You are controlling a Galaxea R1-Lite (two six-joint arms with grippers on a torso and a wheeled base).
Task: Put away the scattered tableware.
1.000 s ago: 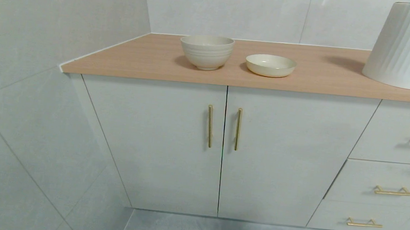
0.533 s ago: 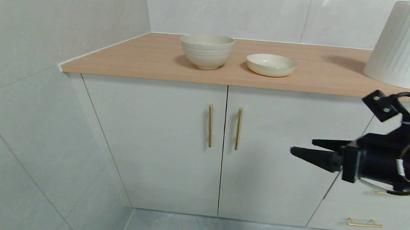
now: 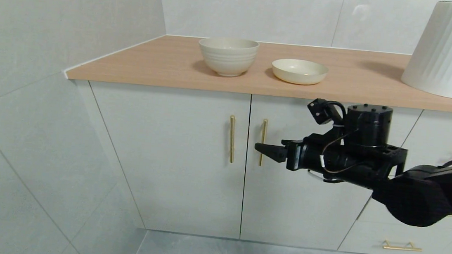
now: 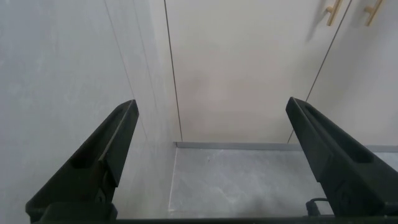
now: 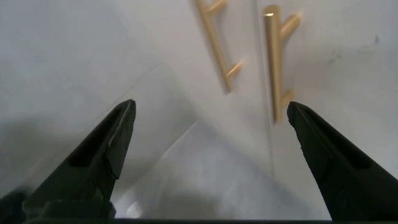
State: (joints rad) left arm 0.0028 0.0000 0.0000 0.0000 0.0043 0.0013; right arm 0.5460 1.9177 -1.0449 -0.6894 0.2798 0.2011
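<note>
A cream ribbed bowl [image 3: 227, 56] stands upright on the wooden bench [image 3: 153, 66], towards its left end. Just to the right of it, apart and not touching, sits a shallow cream dish [image 3: 299, 71]. Both rest near the front edge, above the double-door cabinet. Well apart from them, at the right end of the bench, stands a tall white ribbed container [image 3: 451, 49].

Below the bench, the left door [image 3: 165, 158] and the right door [image 3: 305, 209] are closed. Their upright gold handles sit side by side at the seam: the left handle [image 3: 231, 139] and the right handle [image 3: 262, 142]. To the right of the doors are drawers [image 3: 431, 192] with gold pulls.

The right hand [image 3: 266, 150] reaches in level from the right, in front of the right door, its tips at the right handle. Whether it touches the handle cannot be told. In the right wrist view the right hand [image 5: 211, 162] is released, its fingers [image 5: 106, 155] spread wide and holding nothing, with both handles ahead between them.

The left hand [image 4: 211, 155] is also released and empty. It hangs low, facing the foot of the cabinet and the grey floor [image 4: 236, 186].
</note>
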